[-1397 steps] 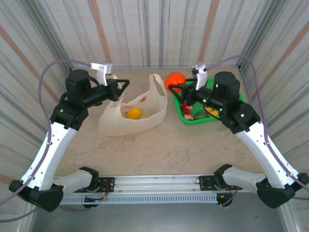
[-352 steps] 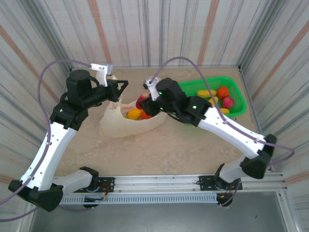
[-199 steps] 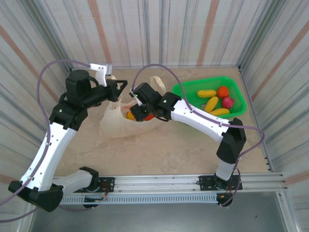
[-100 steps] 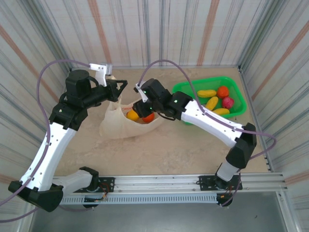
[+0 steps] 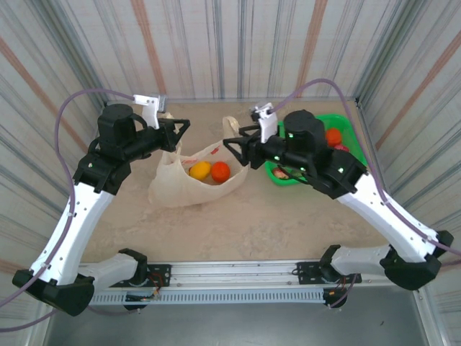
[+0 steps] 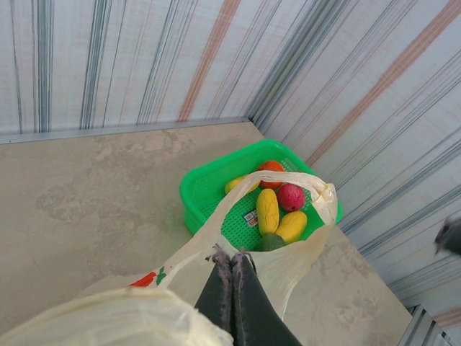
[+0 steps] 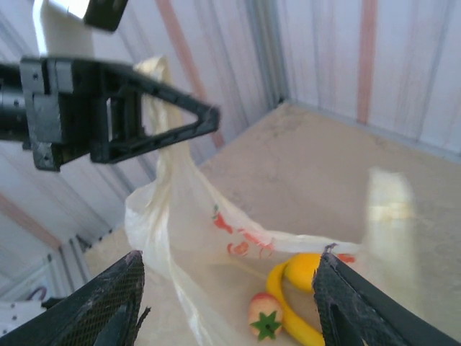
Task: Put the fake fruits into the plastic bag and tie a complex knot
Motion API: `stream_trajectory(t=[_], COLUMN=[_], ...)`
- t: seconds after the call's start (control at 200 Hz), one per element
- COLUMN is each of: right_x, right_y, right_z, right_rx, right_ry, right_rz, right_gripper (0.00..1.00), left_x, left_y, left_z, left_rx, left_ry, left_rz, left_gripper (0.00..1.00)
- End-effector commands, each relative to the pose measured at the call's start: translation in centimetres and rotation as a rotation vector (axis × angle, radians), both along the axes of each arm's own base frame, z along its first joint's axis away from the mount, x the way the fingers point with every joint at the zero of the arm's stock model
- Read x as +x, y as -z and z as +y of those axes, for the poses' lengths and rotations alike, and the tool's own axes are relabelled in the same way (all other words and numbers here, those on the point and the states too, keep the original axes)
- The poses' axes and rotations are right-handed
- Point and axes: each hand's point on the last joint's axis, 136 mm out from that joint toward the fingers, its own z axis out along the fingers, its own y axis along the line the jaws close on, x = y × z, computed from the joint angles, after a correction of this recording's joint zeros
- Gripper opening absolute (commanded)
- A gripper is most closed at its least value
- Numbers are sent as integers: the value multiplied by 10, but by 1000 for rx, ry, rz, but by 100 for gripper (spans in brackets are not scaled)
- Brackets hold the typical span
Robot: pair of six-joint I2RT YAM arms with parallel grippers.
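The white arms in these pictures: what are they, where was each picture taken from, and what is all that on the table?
They are two robot arms bolted to the table's near edge, each ending in a two-fingered hand. The wide picture comes from a fixed camera above and behind them. The other two come from a small camera on each wrist, looking past that arm's own fingers. On the table lies a thin cream plastic bag with a yellow fruit and a red-orange one inside. Beside it is a green basket holding more toy fruit. The left hand is shut on the bag's handle, lifting it. The right hand is open and holds nothing, near the bag's mouth.
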Motion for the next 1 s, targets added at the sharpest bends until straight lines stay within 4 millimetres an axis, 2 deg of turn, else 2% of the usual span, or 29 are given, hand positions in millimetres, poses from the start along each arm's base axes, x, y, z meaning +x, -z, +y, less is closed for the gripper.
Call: stream_trajectory(t=[0.0, 0.05, 0.12, 0.331, 0.476, 0.591, 0.751, 0.862, 0.997], right_x=[21, 35, 57, 119, 144, 161, 179, 193, 205], right_y=[-3, 2, 22, 128, 194, 240, 283, 306, 332], right_z=[-41, -66, -99, -192, -245, -270, -298, -308, -307], right_rx=[76, 101, 108, -14, -98, -169, -217, -242, -293], right_ry=[162, 263, 403, 799, 1011, 1075, 1128, 1138, 1113], right_rz=[27, 62, 133, 449, 659, 774, 892, 960, 1015], right_gripper=[64, 64, 65, 69, 72, 73, 74, 76, 77], left_x=[-5, -6, -8, -11, -15, -16, -20, -21, -23], left_y=[-18, -19, -19, -21, -21, -20, -18, -19, -20], left_z=[4, 2, -1, -1, -4, -5, -10, -11, -8], left_rx=[-24, -35, -50, -61, -61, -52, -45, -37, -23], left_ry=[-3, 8, 23, 31, 47, 48, 69, 70, 62], left_rz=[-41, -40, -38, -41, -42, -46, -48, -56, -65], left_gripper=[0, 0, 0, 0, 0, 0, 0, 0, 0])
